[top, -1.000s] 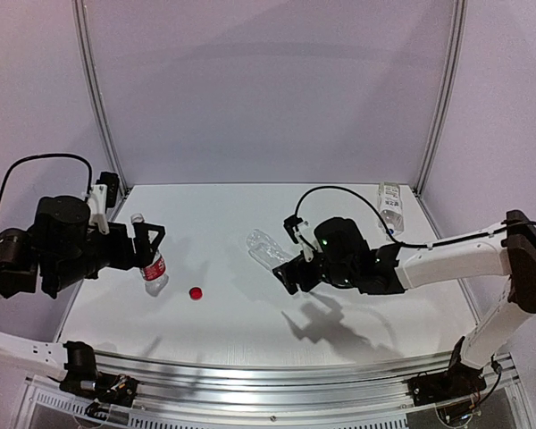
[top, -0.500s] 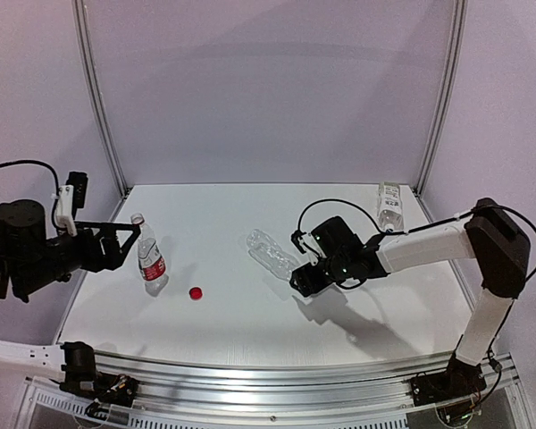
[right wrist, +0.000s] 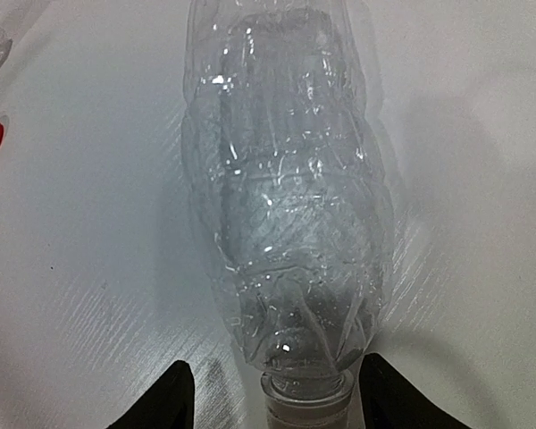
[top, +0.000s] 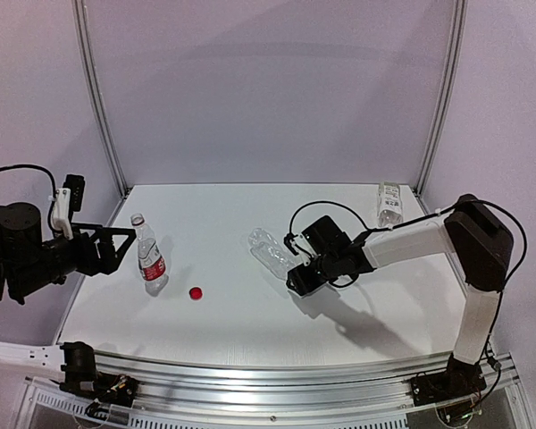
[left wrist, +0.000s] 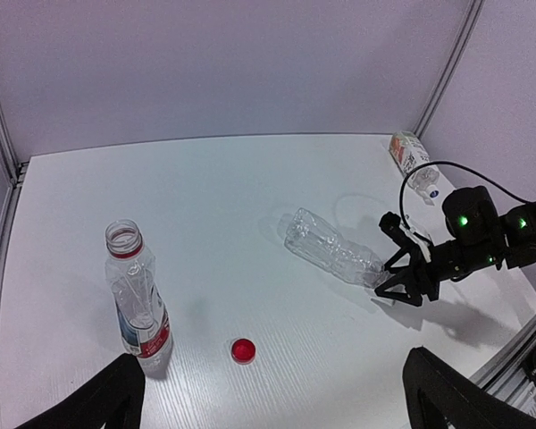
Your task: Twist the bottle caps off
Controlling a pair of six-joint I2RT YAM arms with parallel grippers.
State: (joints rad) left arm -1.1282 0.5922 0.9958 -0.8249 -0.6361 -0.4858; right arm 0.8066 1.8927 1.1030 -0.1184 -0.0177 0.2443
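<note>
Now in hand: the right gripper (right wrist: 277,402) is going for the second cap. Its fingers (right wrist: 174,398) are standing apart on either side of the neck cap (right wrist: 305,400) of the ribbed bottle (right wrist: 281,206) and are not yet pinching it.
Next move: by my judgement the fingers are needing to close squarely on the neck cap alone and then twist. The bottle is lying loose on its side, so it is likely to roll or spin with the cap unless something is steadying it.
Idle arm: the left gripper (top: 114,250) is hanging over the left edge of the counter (top: 250,322). Its fingers are spread wide and holding nothing, just beside the red-labelled bottle (top: 149,259).
Loose cap: the red cap (top: 196,292) is lying toward the near edge, left of the middle and apart from any bottle. One cap is looking done.
Left container: the red-labelled bottle is standing upright near the left edge, its mouth open, and is appearing empty.
Middle container: the ribbed bottle is lying around the middle of the counter with its cap end pointing toward the near right. It is clear and crumpled, and is seeming empty.
Far container: the white-and-green-labelled bottle (top: 389,205) is lying in the far right corner, wearing its cap at the near end. Its contents are too small to tell.
</note>
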